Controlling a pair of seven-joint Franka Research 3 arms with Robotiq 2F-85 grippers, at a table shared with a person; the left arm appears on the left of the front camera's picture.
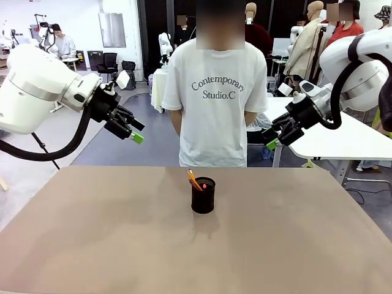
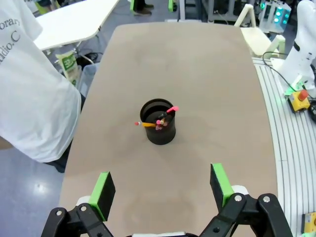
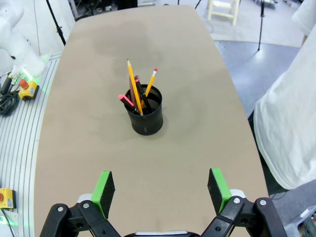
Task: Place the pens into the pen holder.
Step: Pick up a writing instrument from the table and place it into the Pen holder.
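Note:
The pen holder (image 1: 203,195), a small black mesh cup, stands upright near the middle of the brown table. Several pens (image 1: 195,180) stick out of it: two orange-yellow pencils (image 3: 133,89), a reddish-pink one (image 3: 126,100) and a dark one. From the left wrist view the holder (image 2: 158,122) sits ahead of my open fingers, with pens (image 2: 159,120) leaning inside it. My left gripper (image 1: 136,131) hangs open high above the table's left side. My right gripper (image 1: 273,139) hangs open high on the right. Both hold nothing.
A person in a white T-shirt (image 1: 214,98) stands at the table's far edge, hands behind the back. The brown tabletop (image 1: 92,233) stretches around the holder. A white table (image 1: 331,135) stands behind on the right.

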